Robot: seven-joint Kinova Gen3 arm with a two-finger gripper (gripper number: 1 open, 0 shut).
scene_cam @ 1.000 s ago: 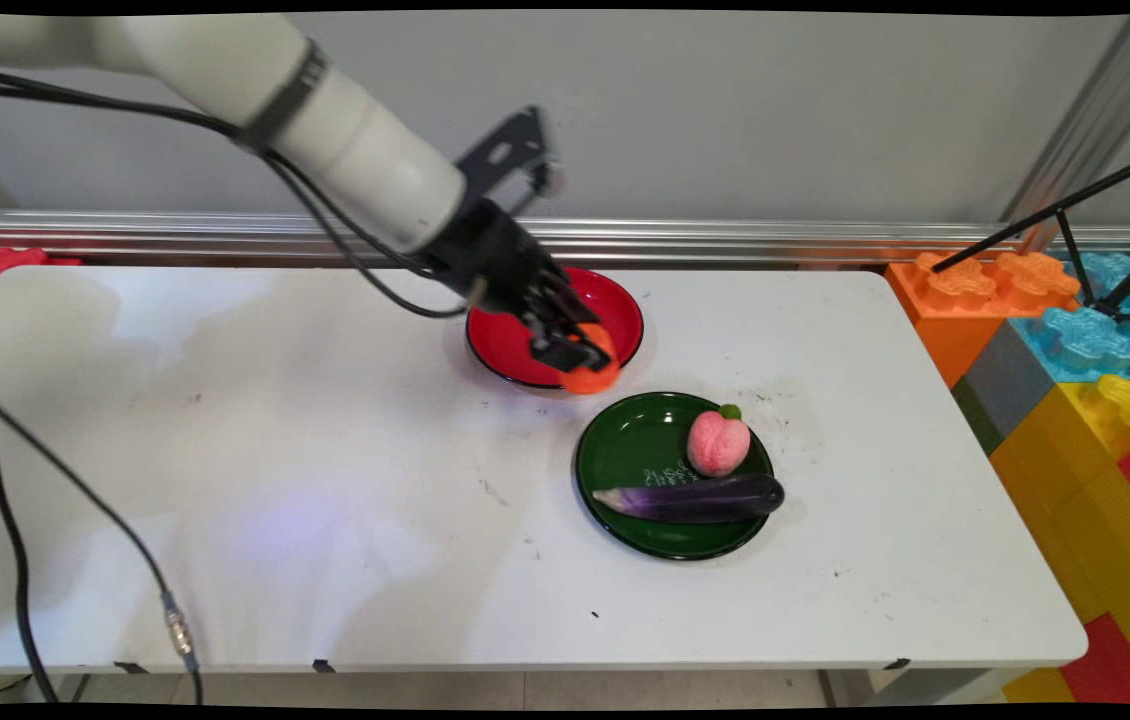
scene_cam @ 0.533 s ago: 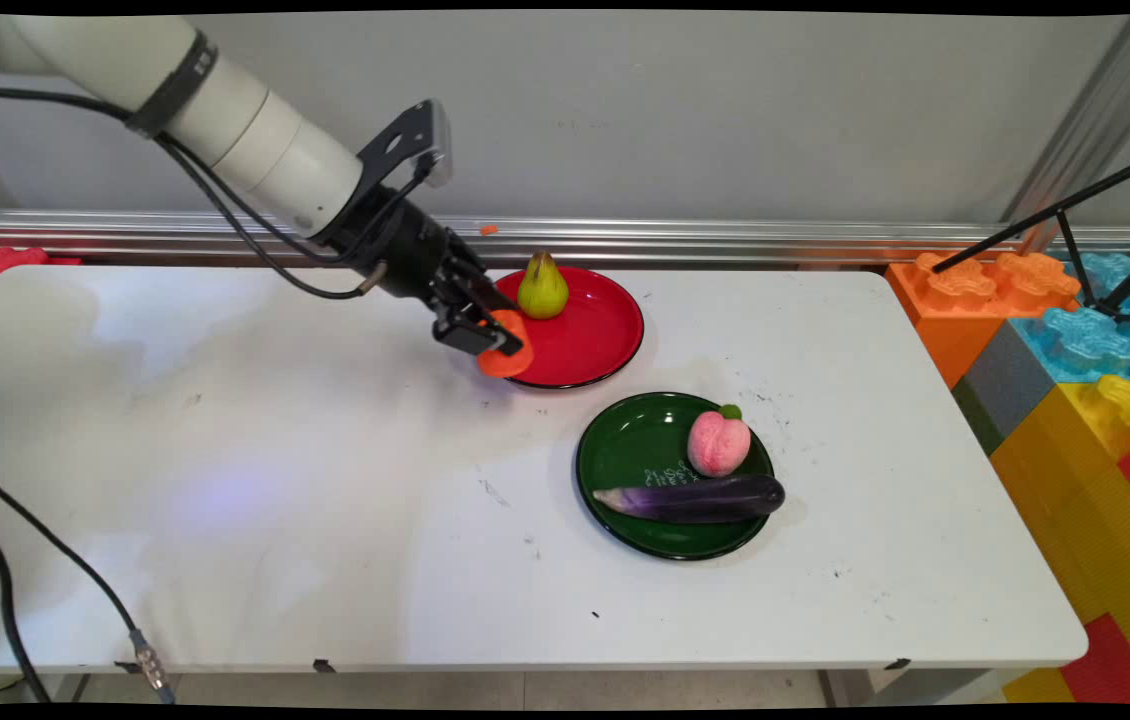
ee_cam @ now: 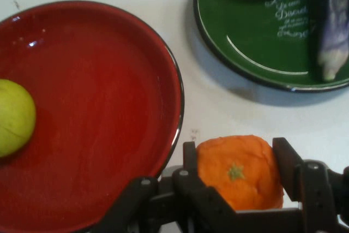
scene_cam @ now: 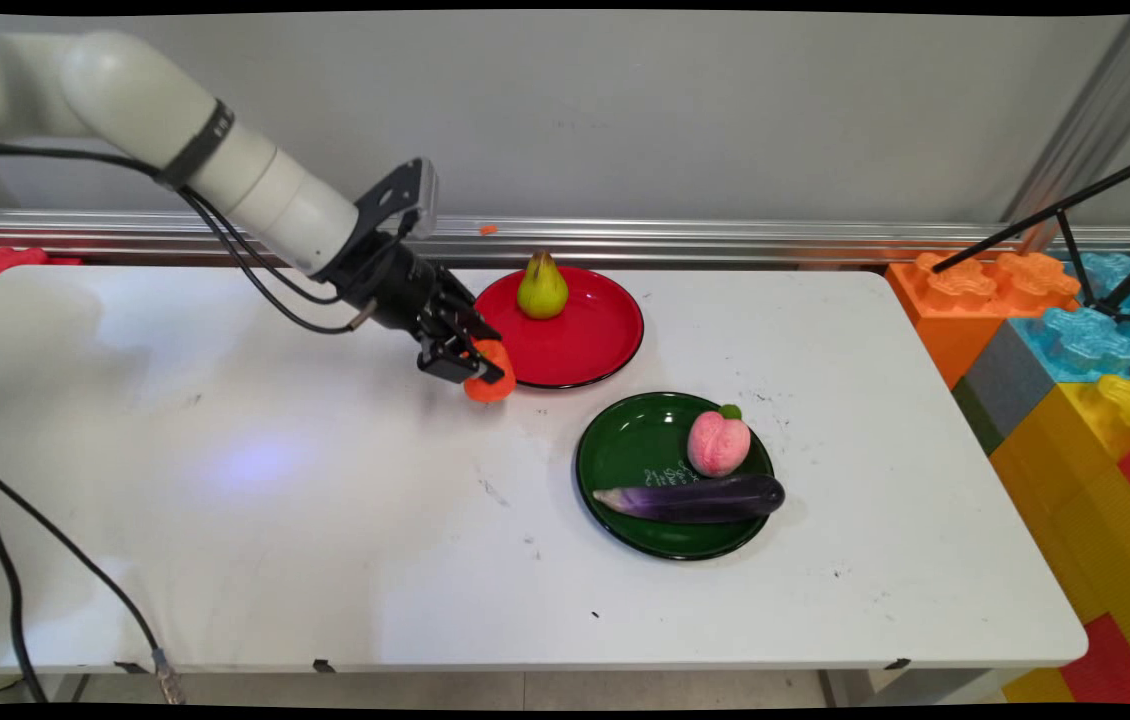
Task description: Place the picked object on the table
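Since 0.5 s ago your gripper (scene_cam: 473, 369) has carried the orange (ee_cam: 240, 172) off the red plate's (scene_cam: 597, 345) rim to just left of it, above the white table (scene_cam: 325, 500); both fingers (ee_cam: 287, 165) clamp it. You see the green plate (scene_cam: 625, 450) with eggplant (scene_cam: 695, 498) and peach (scene_cam: 718, 444) nearer, the pear (scene_cam: 542, 288) farther back.

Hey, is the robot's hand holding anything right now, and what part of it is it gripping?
Yes. The hand is shut on the orange, one finger on each of its opposite sides, its small green stem mark facing the hand camera, beside the red plate.
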